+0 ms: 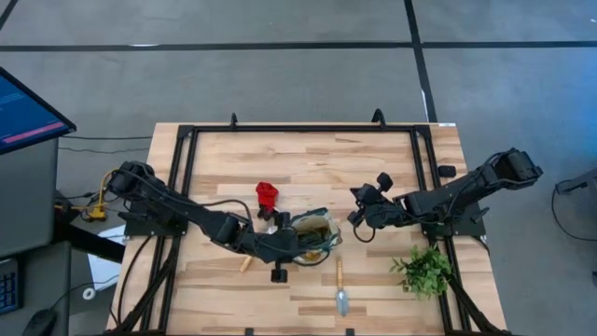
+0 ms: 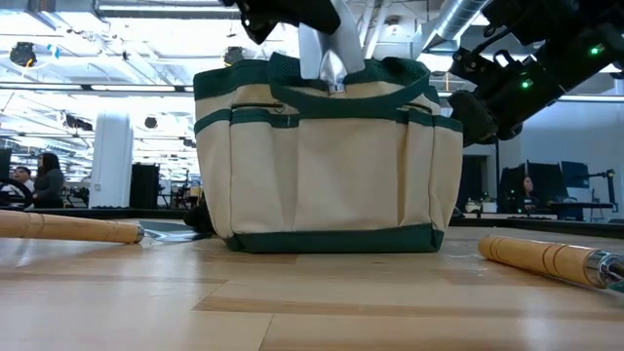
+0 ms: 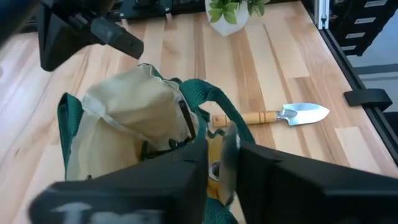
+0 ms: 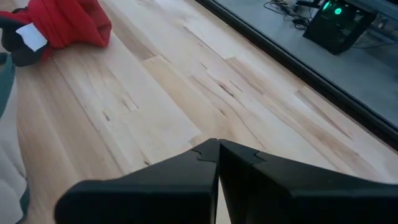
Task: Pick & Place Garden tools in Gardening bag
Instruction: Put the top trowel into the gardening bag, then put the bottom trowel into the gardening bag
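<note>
A: Where is the left arm?

B: It reaches from the table's left edge toward the middle, bent low, with the left gripper [image 1: 297, 245] over the open mouth of the gardening bag [image 1: 315, 235]. In the left wrist view its fingers [image 3: 186, 168] stand a little apart with a thin metal blade [image 3: 229, 163] in the slot between them; the low view shows that silvery tool [image 2: 327, 54] hanging down into the bag's top. I cannot tell whether the blade is pinched or loose.

A: And the right arm?

B: It stretches in from the right edge and waits. The right gripper [image 1: 359, 207] hangs just right of the bag, over bare wood, fingers [image 4: 186, 180] pressed together on nothing.

A: What lies around the bag?

B: A red item [image 1: 268, 194] on the far-left side, close by. A wooden-handled trowel [image 1: 340, 283] on the near side, its blade pointing at the near edge. Another wooden handle [image 1: 246, 264] pokes out from under the left arm, left of the bag. A green plant sprig [image 1: 424, 269] sits near the right rail.

A: Any free room?

B: The far half of the table [image 1: 317, 154] is open wood up to the black frame [image 1: 303, 128]. The near strip between trowel and sprig is also bare. The left side is crowded by the arm itself.
</note>
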Controlling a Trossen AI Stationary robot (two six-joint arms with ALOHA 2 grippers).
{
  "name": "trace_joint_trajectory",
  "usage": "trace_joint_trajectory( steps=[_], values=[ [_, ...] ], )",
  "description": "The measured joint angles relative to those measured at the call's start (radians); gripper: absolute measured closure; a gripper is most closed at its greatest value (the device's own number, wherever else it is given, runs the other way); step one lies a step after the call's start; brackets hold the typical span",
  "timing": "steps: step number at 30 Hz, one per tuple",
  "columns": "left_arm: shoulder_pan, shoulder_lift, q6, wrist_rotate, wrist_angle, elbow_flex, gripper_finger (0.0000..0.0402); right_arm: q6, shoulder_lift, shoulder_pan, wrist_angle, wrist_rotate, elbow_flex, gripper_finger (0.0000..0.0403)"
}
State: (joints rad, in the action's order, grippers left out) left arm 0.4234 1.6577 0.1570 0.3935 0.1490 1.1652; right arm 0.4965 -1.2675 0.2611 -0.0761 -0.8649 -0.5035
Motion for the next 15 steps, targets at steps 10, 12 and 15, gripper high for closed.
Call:
trace_joint_trajectory(
  steps=[10, 12, 15],
  values=[
    [-0.027, -0.156, -0.104, 0.000, -0.012, 0.000, 0.0263, -0.009, 0.000, 0.000, 0.002, 0.003, 0.000, 0.0403],
    [-0.027, -0.215, -0.115, -0.001, -0.009, 0.000, 0.0263, -0.009, 0.000, 0.000, 0.001, 0.003, 0.000, 0.0403],
    [-0.021, -0.291, -0.116, -0.001, -0.005, 0.000, 0.0273, -0.009, 0.000, 0.000, 0.001, 0.003, 0.000, 0.0403]
  ],
)
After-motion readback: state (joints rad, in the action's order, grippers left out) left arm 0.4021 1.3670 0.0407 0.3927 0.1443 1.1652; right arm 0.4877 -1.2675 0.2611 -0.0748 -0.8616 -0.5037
